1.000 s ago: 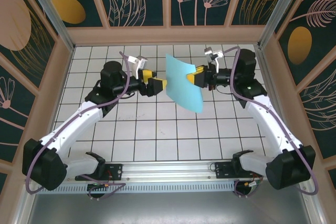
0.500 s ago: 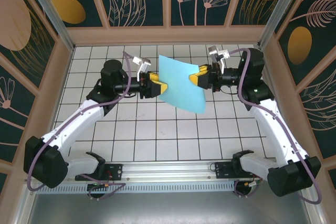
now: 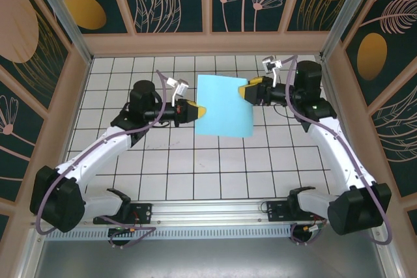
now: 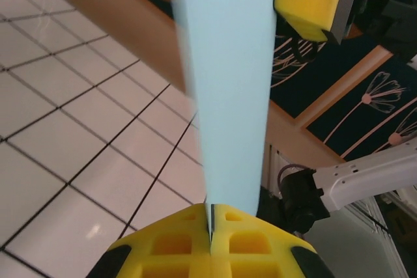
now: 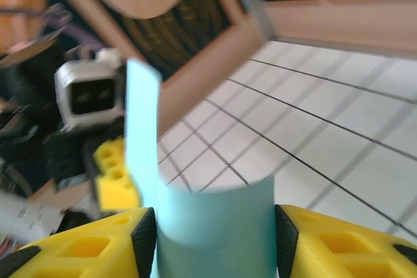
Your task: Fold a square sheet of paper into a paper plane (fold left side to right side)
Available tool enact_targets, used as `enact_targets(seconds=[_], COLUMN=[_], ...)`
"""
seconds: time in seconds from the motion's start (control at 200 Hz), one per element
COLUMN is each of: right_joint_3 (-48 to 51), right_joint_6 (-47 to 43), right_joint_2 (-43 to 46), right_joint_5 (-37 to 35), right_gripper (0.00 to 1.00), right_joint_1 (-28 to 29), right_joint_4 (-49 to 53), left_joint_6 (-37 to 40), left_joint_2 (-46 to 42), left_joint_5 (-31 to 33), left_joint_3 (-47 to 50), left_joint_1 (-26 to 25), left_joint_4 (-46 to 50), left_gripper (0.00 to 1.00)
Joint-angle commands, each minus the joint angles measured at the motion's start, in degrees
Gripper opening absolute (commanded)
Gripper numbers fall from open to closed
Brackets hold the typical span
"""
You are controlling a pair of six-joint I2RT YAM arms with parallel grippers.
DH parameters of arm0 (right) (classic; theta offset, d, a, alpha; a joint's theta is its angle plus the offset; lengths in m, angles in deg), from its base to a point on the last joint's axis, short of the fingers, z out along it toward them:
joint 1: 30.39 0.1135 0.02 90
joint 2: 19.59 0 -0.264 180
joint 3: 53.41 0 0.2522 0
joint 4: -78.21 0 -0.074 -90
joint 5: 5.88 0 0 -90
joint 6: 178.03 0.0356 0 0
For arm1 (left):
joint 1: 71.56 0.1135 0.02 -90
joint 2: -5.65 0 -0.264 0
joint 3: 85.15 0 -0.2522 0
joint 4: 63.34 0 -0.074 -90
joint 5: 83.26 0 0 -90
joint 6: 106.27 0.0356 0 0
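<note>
turquoise paper [image 3: 223, 105] edge hidden inside left gripper [image 3: 197, 110].

One square sheet of paper [image 3: 223, 105], light turquoise, is counted. Two robot arms are counted: the left arm [image 3: 104, 144] left of the sheet, the right arm [image 3: 332, 141] right of it. Two pincers are counted: the left pincer [image 3: 199, 110] at the sheet's left edge, the right pincer [image 3: 251, 90] at its upper right corner. One white gridded worktop [image 3: 195, 161] is counted beneath the sheet.

Turquoise paper sheet [image 3: 223, 105] hangs aloft, seemingly bowed.
</note>
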Motion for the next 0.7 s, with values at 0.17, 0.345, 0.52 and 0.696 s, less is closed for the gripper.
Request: enact_targets(seconds=[0.17,0.345,0.52,0.696], right_joint_3=[6.46,11.68,13.50,14.68], right_joint_6=[4.48,7.54,8.27,9.91], right_joint_2=[-4.53,-6.76,-9.92,-12.78], right_joint_5=[-24.99,-22.11,-22.76,-22.21], right_gripper=[0.71,0.72,0.71,0.69], right_joint_1=[-3.78,-3.63,-1.99,0.47], right_joint_4=[7.45,2.59,1.00,-2.08], left_joint_6=[-5.22,-6.25,-4.53,-4.13], left_joint_2=[10.77,20.97,29.56,31.99], left_joint_5=[8.89,15.72,19.79,20.91], left_joint_3=[3.23,0.25,-4.93,-8.08], left_joint_1=[0.17,0.48,1.77,2.15], left_joint_4=[6.99,9.57,12.65,14.59], left_gripper=[0.00,0.00,0.00,0.00])
